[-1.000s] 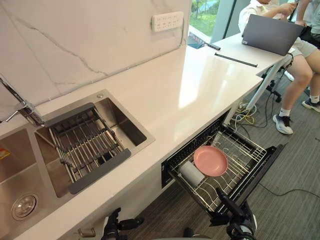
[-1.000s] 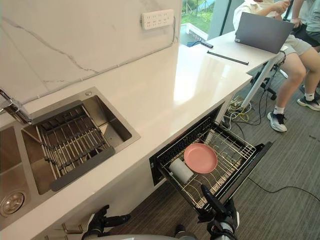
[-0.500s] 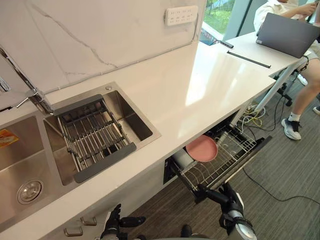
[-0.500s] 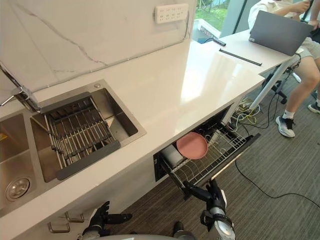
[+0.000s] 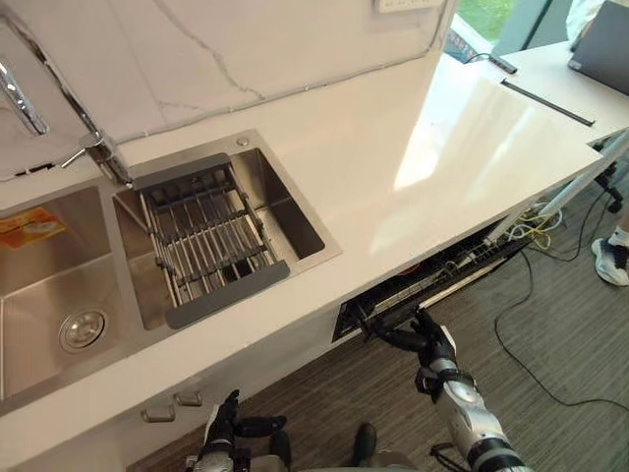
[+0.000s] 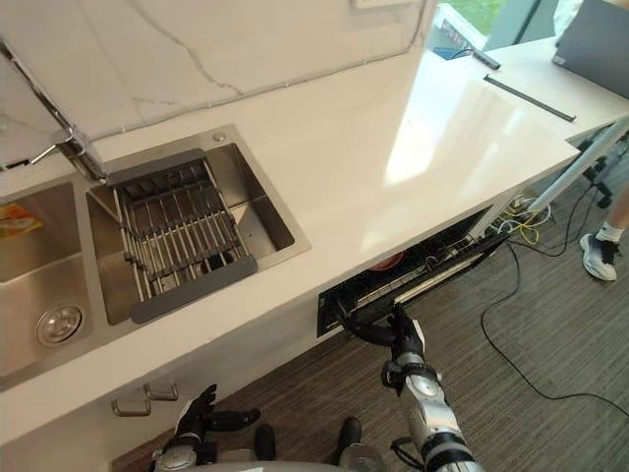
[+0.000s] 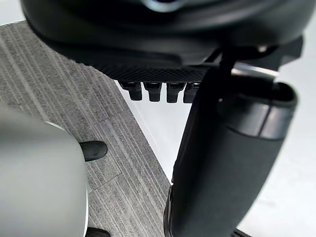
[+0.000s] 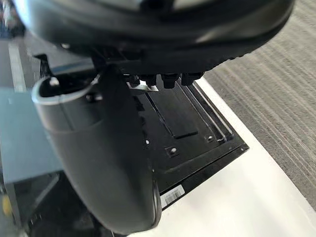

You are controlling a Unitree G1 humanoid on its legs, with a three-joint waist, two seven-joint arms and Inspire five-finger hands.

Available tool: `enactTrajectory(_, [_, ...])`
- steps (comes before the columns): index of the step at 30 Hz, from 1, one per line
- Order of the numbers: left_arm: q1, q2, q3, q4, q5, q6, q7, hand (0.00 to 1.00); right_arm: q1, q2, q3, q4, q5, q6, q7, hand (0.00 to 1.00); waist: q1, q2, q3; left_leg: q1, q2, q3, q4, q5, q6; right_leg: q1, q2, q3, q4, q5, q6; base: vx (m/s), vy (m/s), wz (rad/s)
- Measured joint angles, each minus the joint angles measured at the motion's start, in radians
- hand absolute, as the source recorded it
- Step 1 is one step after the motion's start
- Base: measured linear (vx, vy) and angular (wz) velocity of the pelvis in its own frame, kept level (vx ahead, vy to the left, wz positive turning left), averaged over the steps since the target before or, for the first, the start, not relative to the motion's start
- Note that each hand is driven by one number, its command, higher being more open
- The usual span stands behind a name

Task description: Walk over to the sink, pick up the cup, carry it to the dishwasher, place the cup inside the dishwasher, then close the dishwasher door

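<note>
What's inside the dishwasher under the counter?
The dishwasher is nearly shut. Through the narrow gap you can see a sliver of a pink plate and a bit of wire rack. Everything else inside is hidden under the counter.

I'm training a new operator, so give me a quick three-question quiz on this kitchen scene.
1. True or false: the dishwasher door stands wide open.
2. Short answer: which of the robot's hands is at the door's edge?
3. Fill in: the wire rack sits in the ____.
Key: 1 false, it is nearly shut; 2 the right hand; 3 sink.
</note>
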Motion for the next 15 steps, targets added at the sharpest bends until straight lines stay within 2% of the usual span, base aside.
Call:
enactTrajectory(6, [-0.012, -0.008, -0.005, -0.023, -0.001, -0.014, -0.014, 1.00, -0.213, -0.076, 0.080, 0.126, -0.058, 0.004, -0.002, 1.00, 0.027, 0.020, 0.038, -0.033, -0.002, -0.029, 0.000, 0.014, -0.001, -0.019, -0.001, -0.028, 0.000, 0.004, -0.002, -0.01, 0.001, 0.14])
enactTrajectory(11, [-0.014, -0.003, -0.024, -0.020, 0.001, -0.022, -0.017, 1.00, -0.224, -0.108, 0.126, 0.130, -0.108, 0.003, -0.005, 1.00, 0.020, 0.023, 0.041, -0.051, -0.005, -0.039, 0.011, 0.018, -0.001, -0.026, -0.003, -0.033, 0.001, 0.005, -0.003, 0.00, 0.006, 0.05])
enactTrajectory(15, [-0.017, -0.009, -0.025, -0.027, 0.000, -0.027, -0.015, 1.00, -0.235, -0.130, 0.126, 0.131, -0.133, 0.003, -0.008, 1.00, 0.022, 0.037, 0.058, -0.062, -0.003, -0.056, 0.018, 0.025, -0.003, -0.026, -0.001, -0.047, 0.000, 0.010, -0.009, -0.06, 0.003, 0.11])
